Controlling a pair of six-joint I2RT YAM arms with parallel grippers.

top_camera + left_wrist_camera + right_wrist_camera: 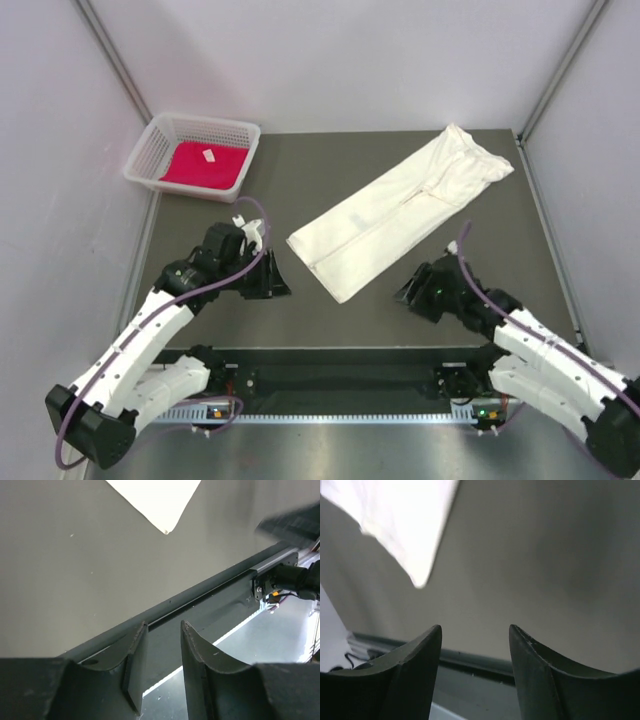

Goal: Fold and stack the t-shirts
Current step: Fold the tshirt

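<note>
The cream-white t-shirt (400, 208) lies folded into a long strip, running diagonally from the table's middle to the back right. Its near corner shows in the left wrist view (155, 500) and in the right wrist view (405, 525). The red-magenta t-shirt (205, 165) with a small white tag lies in the basket at the back left. My left gripper (280, 278) is open and empty, just left of the white shirt's near end (164, 625). My right gripper (408, 292) is open and empty, just right of that end (475, 628).
A white plastic mesh basket (160, 140) stands at the back left corner. The dark table (300, 170) is walled by white panels on three sides. A metal rail (330, 385) with the arm bases runs along the near edge.
</note>
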